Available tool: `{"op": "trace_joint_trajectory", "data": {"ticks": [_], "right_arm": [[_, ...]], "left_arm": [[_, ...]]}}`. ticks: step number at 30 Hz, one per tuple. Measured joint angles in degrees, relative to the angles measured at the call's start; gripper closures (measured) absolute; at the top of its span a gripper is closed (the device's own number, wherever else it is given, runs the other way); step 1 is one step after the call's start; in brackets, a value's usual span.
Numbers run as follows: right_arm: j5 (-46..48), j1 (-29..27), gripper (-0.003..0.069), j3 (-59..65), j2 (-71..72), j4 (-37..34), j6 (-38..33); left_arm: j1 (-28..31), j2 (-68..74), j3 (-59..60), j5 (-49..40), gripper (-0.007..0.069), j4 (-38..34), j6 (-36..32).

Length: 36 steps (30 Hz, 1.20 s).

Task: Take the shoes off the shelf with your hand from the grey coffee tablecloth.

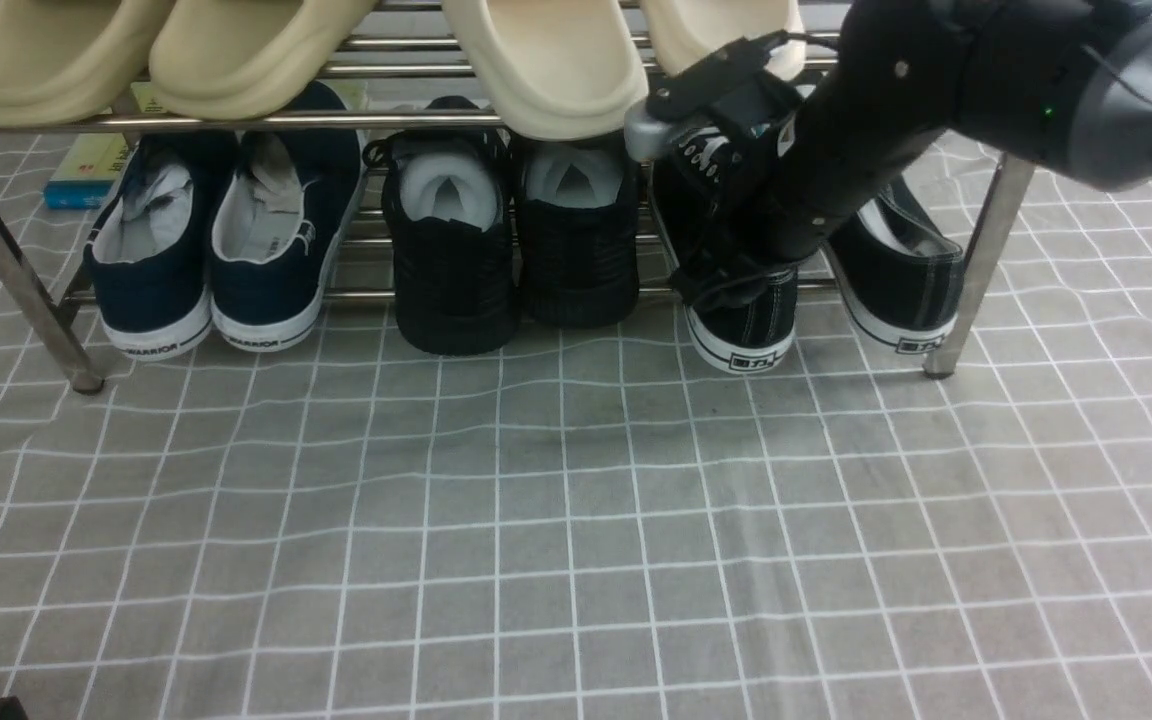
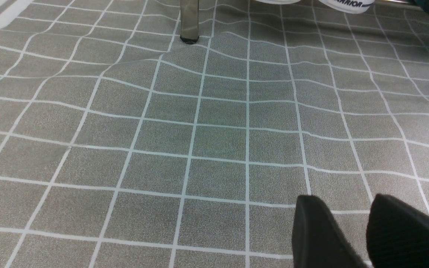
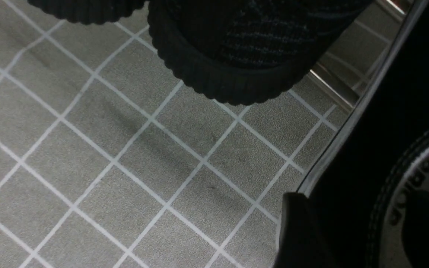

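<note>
Black canvas sneaker (image 1: 771,310), the one on the left of its pair, is what the right pincer (image 3: 359,199) is working on. The jaws look open to me, one finger outside the shoe's side and the other over the opening, so they straddle the side wall near the heel. I can't see a firm grip. Both shoes are on the lower tier of the steel shelf (image 1: 998,215), and the other sneaker (image 1: 911,270) sits just right of this one, heel toward the near side too.

What matters here imo is the long axis. It runs far to near, heel at the near end and drifting a bit right, laces at the far end. The right arm (image 1: 896,90) crosses over from the far right, so it's slanted against that line. I'd close on the side wall, then pull along the shoe toward the near side, out onto the grey checked cloth (image 1: 536,480). Pulling sideways could bump the mate or the black mesh shoes (image 1: 576,240) on the left.

Right arm is clearly the nearer one. Left pincer (image 2: 348,208) is over the cloth, well apart from the pair; it's partly open.
</note>
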State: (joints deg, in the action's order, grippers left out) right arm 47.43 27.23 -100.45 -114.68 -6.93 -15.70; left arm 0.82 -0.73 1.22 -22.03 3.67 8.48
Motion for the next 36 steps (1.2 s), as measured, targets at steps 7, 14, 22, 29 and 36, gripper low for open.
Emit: {"op": "trace_joint_trajectory", "data": {"ticks": [7, 14, 22, 29, 36], "right_arm": [[-0.3, 0.3, 0.0394, -0.1, -2.0, 1.6, 0.0], [4.0, 0.5, 0.0645, -0.4, -1.2, 2.3, 0.0], [15.4, 0.5, 0.0647, -1.4, 5.6, -0.2, 0.2], [24.7, 0.5, 0.0645, -1.6, 10.1, -4.1, 0.2], [25.1, 0.5, 0.0645, 0.5, 14.0, -5.6, 0.9]], "left_arm": [[0.0, 0.0, 0.0, 0.0, 0.0384, 0.0, 0.0], [0.0, 0.0, 0.0, 0.0, 0.0384, 0.0, 0.0], [0.0, 0.0, 0.0, 0.0, 0.0384, 0.0, 0.0], [0.0, 0.0, 0.0, 0.0, 0.0384, 0.0, 0.0], [0.0, 0.0, 0.0, 0.0, 0.0384, 0.0, 0.0]]}}
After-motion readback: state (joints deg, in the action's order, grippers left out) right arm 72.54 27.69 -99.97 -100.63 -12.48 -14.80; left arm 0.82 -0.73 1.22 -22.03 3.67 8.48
